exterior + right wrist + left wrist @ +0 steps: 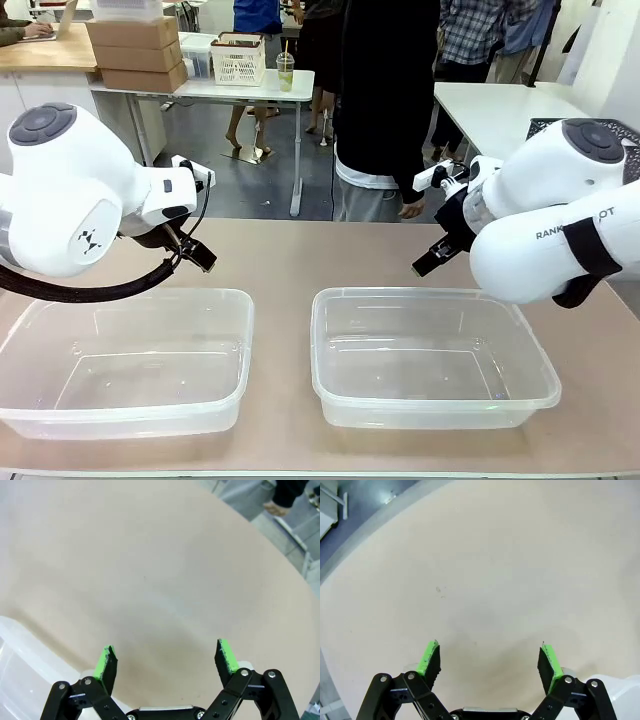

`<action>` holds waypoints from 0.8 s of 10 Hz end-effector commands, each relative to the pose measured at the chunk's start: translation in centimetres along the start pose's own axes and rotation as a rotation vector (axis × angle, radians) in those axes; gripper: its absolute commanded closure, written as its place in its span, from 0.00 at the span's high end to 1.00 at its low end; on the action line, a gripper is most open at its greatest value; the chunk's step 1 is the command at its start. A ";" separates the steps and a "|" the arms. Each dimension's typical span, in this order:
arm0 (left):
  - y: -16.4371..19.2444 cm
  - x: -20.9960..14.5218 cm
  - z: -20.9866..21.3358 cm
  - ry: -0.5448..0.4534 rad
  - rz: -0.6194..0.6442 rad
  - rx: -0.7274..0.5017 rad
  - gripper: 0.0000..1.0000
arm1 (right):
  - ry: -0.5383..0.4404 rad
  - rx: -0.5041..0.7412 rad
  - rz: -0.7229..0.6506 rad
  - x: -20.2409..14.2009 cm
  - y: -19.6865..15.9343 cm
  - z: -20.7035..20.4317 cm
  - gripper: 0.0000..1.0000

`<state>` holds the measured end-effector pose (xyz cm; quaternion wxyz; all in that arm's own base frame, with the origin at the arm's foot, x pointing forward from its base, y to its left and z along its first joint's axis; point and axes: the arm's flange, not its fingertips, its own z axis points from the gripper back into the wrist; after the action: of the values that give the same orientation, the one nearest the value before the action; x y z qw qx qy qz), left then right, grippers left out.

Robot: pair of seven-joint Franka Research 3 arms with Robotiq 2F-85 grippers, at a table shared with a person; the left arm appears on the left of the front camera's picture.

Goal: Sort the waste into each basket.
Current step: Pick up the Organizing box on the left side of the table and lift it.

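beige table (pixel 300 255) with two clear tubs side by side, left tub (pixel 130 293) and right tub (pixel 420 292), both bare inside, so i'd say sorting hasn't started. left gripper (pixel 200 258) and right gripper (pixel 425 265) hover behind them, jaws wide, holding nothing.

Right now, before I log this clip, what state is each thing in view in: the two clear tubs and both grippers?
Left clear plastic rectangular tub: upright, lidless, empty.
Right clear plastic rectangular tub: upright, lidless, empty.
Left black gripper with green pads: open, holding nothing, above the beige table.
Right black gripper with green pads: open, holding nothing, above the table.
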<state>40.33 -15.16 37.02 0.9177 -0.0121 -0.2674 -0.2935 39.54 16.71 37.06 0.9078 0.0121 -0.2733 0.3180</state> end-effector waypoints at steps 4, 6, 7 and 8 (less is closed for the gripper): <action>-3.2 3.2 15.1 -0.192 0.000 -0.037 1.00 | -0.265 0.139 -0.267 -0.9 -2.8 14.9 1.00; -1.1 2.2 4.2 -0.061 -0.010 -0.015 1.00 | -0.038 0.045 -0.084 1.1 -0.5 3.4 1.00; -2.4 3.4 11.5 -0.140 -0.015 -0.025 1.00 | -0.147 0.119 -0.187 2.0 -1.6 10.5 1.00; -1.9 3.0 12.7 -0.159 0.032 -0.191 1.00 | -0.224 0.334 -0.385 1.2 -2.8 12.2 1.00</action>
<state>36.52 -17.16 46.72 0.9008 -0.0618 -0.3116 -0.2961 36.92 14.92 45.79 0.9164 0.1405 -0.2988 0.2261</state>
